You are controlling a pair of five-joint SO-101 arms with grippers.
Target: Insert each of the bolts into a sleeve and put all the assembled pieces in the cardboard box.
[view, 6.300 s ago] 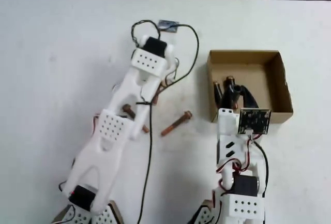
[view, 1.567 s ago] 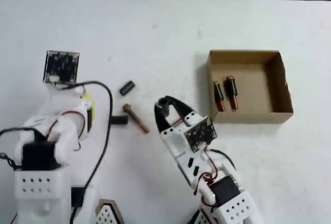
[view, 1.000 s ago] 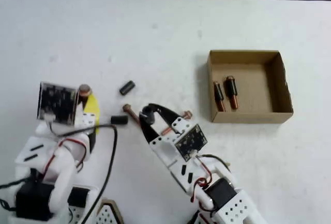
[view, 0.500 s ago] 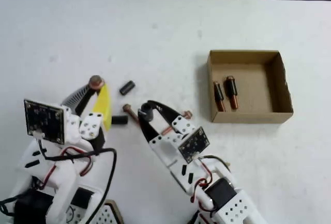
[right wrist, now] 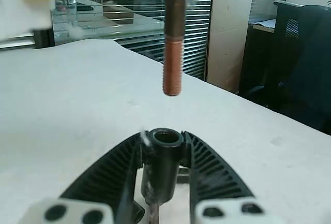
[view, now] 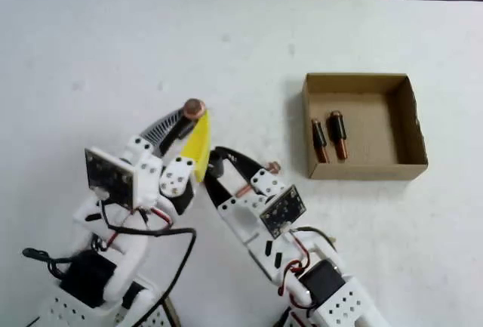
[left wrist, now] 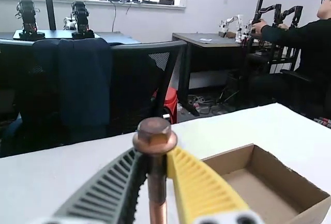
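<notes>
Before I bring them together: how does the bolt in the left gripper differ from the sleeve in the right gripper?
The bolt is copper-coloured; the sleeve is black. The bolt is a slender shank with its threaded tip pointing down; the sleeve is a wider hollow tube with its opening facing up. The bolt hangs above the sleeve, not yet in it. Both stand upright, each clamped: left gripper, right gripper.

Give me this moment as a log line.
left gripper: shut on bolt, upright | right gripper: shut on sleeve, upright | bolt tip above sleeve, not inserted | cardboard box: two assembled pieces
</notes>
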